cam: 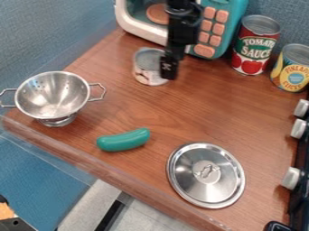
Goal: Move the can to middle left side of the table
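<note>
"Black, that hand at the upper middle of the frame. Yours?"

"Mine, hanging by the right side of the short can. Whether it's released or clenched, I cannot tell."

"And the labels?"

"My short can wears a pale wrapper with darker marks under a grey metal top. Upper right, a tall can has big pale lettering on green above red fruit; beside it, a yellow-labelled can bears print too."

"What are they standing on?"

"A brown wood-grained bench, with a textured blue wall behind it and pale floor at the bottom."

"Anything else?"

"A teal-and-white toy microwave with peach buttons at the top, a perforated metal colander at left, a smooth, curved green toy lower left of centre and a shiny round lid at lower right."
</note>
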